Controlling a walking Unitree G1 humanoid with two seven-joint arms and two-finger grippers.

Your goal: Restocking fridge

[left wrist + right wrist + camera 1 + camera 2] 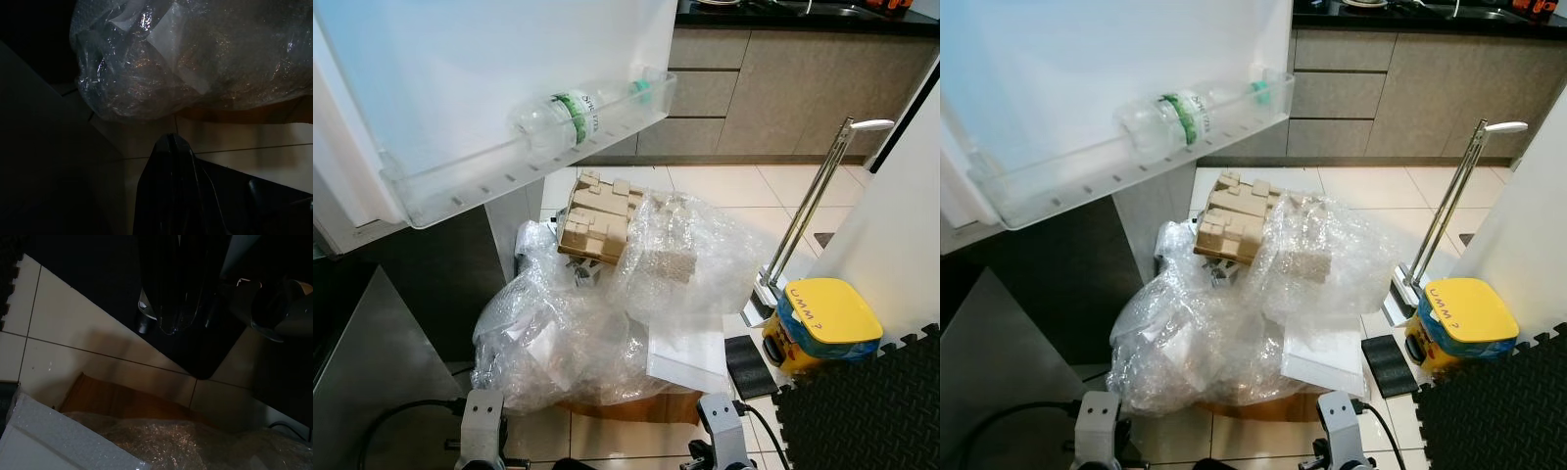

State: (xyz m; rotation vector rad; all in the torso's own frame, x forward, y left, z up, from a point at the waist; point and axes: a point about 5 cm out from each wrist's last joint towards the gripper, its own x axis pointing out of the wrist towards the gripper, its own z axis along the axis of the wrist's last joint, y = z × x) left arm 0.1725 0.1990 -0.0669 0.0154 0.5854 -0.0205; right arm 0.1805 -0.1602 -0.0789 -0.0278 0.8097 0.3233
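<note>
Tiled floor (773, 191) beyond bubble wrap (607, 313) lies open; both end effector states unclear.

Hidden mostly under bubble wrap (607, 323): cardboard box (626, 403). Bottle (573, 116) label too small to read.

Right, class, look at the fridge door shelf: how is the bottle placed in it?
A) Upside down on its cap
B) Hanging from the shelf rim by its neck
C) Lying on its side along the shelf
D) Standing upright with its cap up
C: the bottle lies on its side along the door shelf, its green cap pointing toward the shelf's far end.
</note>
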